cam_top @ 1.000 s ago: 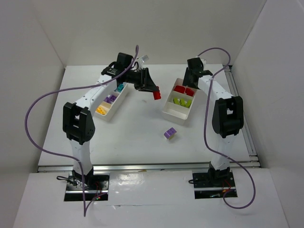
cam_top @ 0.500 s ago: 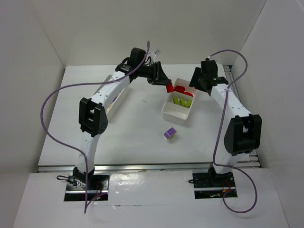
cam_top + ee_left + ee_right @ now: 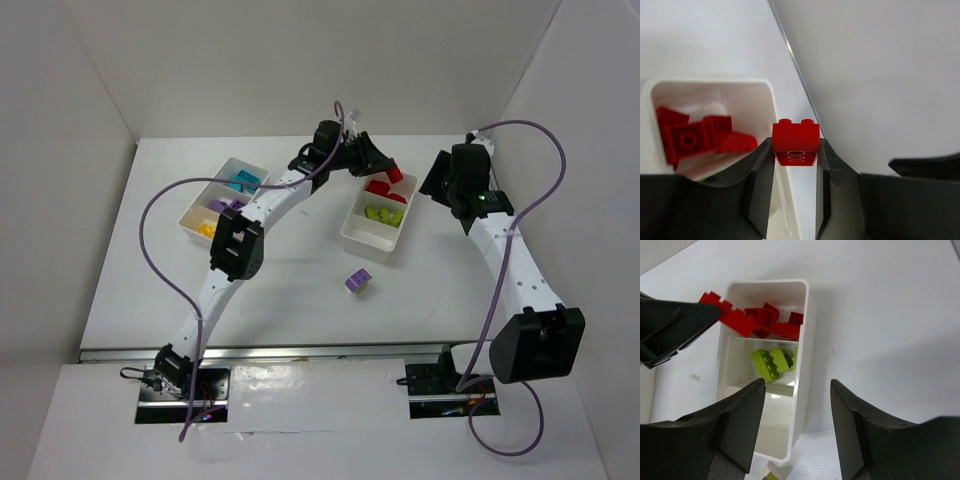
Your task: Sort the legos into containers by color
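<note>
My left gripper is shut on a red lego, held over the far end of the right container. That end compartment holds red legos. The middle one holds lime legos, and the near one shows nothing in it. To the right, my right gripper hangs open above the container's right wall, with nothing between its fingers.
The left container holds cyan legos, purple legos and yellow legos. A purple and lime cluster lies loose on the table, in front of the right container. White walls close in the table.
My left arm has stretched right and away, carrying the red lego from over the table's middle to the right container's far end. My right arm has drawn back to the right.
</note>
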